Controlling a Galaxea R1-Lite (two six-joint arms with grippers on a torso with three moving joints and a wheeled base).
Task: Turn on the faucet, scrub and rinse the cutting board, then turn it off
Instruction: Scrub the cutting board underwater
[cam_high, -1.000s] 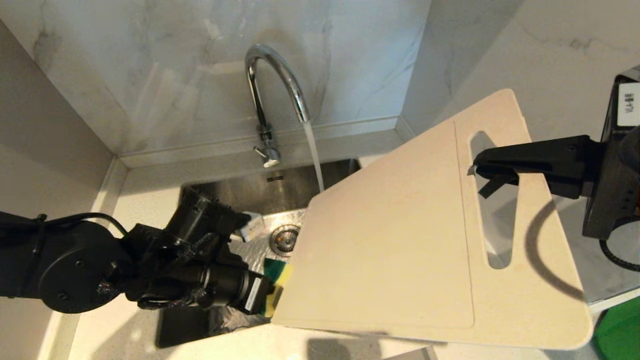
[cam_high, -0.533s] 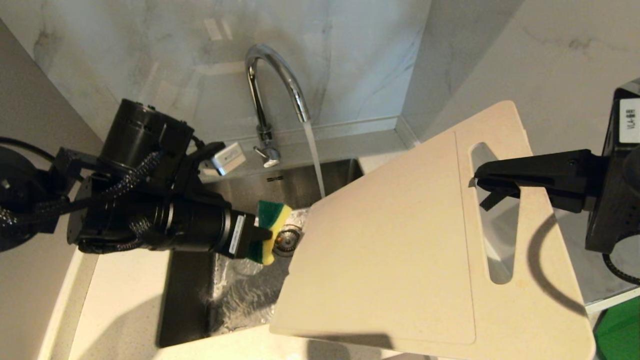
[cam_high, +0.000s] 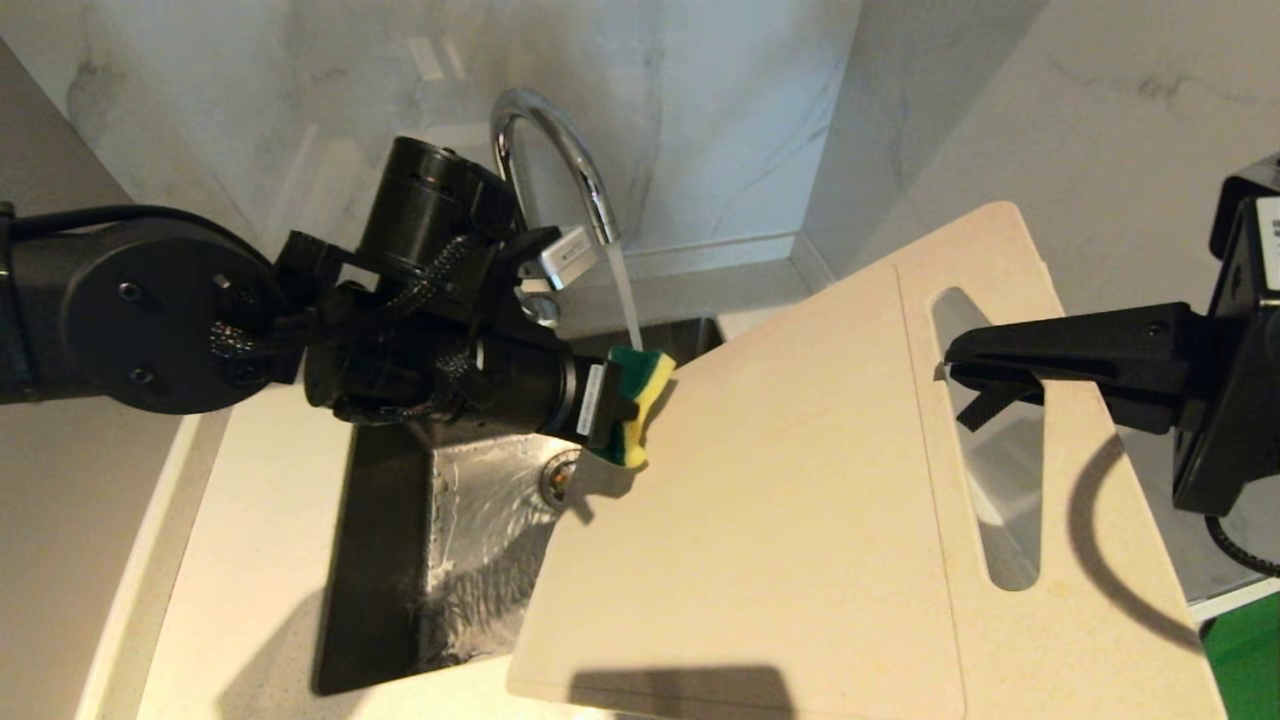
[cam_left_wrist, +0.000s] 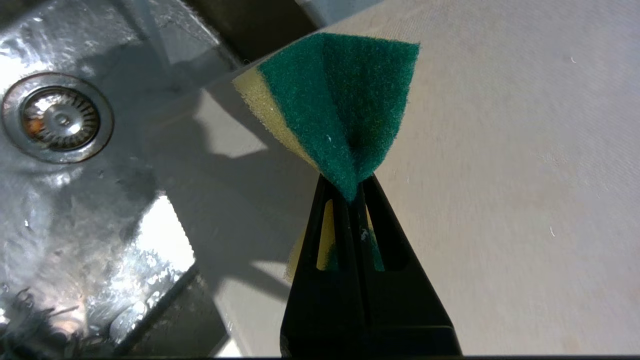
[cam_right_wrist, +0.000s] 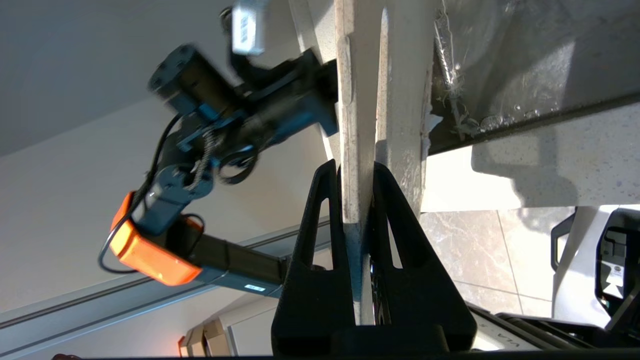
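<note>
A: What is the biggest thing here?

B: The sink (cam_high: 400, 560), wet, with the drain (cam_left_wrist: 57, 117) at its bottom. Above it stands the faucet (cam_high: 560, 150), and water runs from it. So the first part of the task looks done.

A: And the cutting board?

B: The cutting board (cam_high: 780, 520) is tilted over the sink, its low corner above the basin. The right gripper (cam_high: 950, 365) is clenched on the edge beside the handle slot, one finger on each face of the board, as the right wrist view shows.

A: What does the other arm do?

B: The left gripper (cam_left_wrist: 352, 192) is squeezed tight on a green and yellow sponge (cam_high: 635, 405). The sponge sticks out in front of its fingertips, at the top corner of the board, just beside the stream. I cannot tell if it already touches the board.

A: How to scrub well, in your opinion?

B: I think the green rough side should press flat on the board, then move in long strokes down toward the low corner. The right gripper must hold firm, because the push can turn the board. The pinch is at the middle of the sponge, so too much force may bend it.
</note>
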